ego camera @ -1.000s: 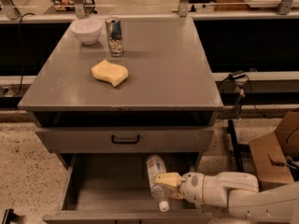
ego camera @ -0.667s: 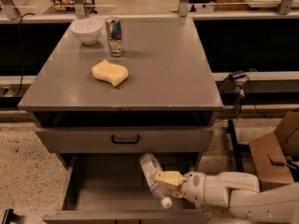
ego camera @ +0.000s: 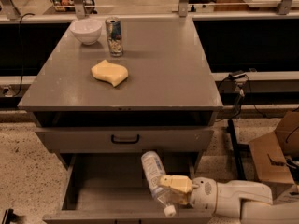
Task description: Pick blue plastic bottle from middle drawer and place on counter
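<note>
Smooth, faintly glossy grey counter [ego camera: 177, 73]. Below it the open middle drawer [ego camera: 103, 190], a shallow grey metal tray. Over its right half the hand [ego camera: 174, 186] clamps tan fingers round the ribbed clear blue plastic bottle [ego camera: 152, 167], tilted, white cap lowest.

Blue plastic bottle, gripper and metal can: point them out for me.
blue plastic bottle [ego camera: 152, 169]: camera view, labelled body.
gripper [ego camera: 168, 188]: camera view, fingers shut on the bottle over the middle drawer [ego camera: 107, 183].
metal can [ego camera: 114, 36]: camera view, its side.

Soft overhead light leaves a faint sheen on the counter [ego camera: 163, 64]. My gripper [ego camera: 175, 185], clamped around the blue plastic bottle [ego camera: 151, 167] over the middle drawer [ego camera: 107, 185], sits in dimmer shade beneath.
</note>
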Tool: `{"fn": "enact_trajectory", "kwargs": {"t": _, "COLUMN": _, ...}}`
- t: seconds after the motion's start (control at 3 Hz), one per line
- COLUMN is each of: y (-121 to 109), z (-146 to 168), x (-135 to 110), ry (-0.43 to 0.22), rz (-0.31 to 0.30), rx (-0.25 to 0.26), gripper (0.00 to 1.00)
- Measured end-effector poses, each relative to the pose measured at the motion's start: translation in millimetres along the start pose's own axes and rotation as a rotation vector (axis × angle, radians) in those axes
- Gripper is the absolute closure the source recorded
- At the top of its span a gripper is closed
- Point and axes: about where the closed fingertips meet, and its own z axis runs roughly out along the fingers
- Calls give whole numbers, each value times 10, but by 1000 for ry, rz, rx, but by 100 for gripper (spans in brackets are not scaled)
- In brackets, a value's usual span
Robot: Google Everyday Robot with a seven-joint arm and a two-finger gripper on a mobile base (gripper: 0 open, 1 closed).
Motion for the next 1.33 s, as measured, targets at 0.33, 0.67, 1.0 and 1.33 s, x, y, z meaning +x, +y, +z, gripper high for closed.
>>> {"fn": "enact_trajectory", "kwargs": {"t": 0.33, "y": -333, "z": -148, "x": -275, "ry": -6, "rz": -6, "rx": 89, "gripper": 100}}
{"fn": "enact_trajectory", "kwargs": {"t": 0.67, "y": -645, "z": -237, "x": -406, "ry": 4, "rz": -33, "rx": 129, "gripper": 100}}
{"fn": "enact_trajectory", "kwargs": {"t": 1.0, "y": -1035, "z": -255, "x": -309, "ry": 7, "rz": -89, "rx": 119, "gripper": 100}}
{"fn": "enact_trajectory", "kwargs": {"t": 1.33, "y": -1495, "z": -216, "x": -95, "ry": -8, "rz": -149, "rx": 98, "gripper": 100}}
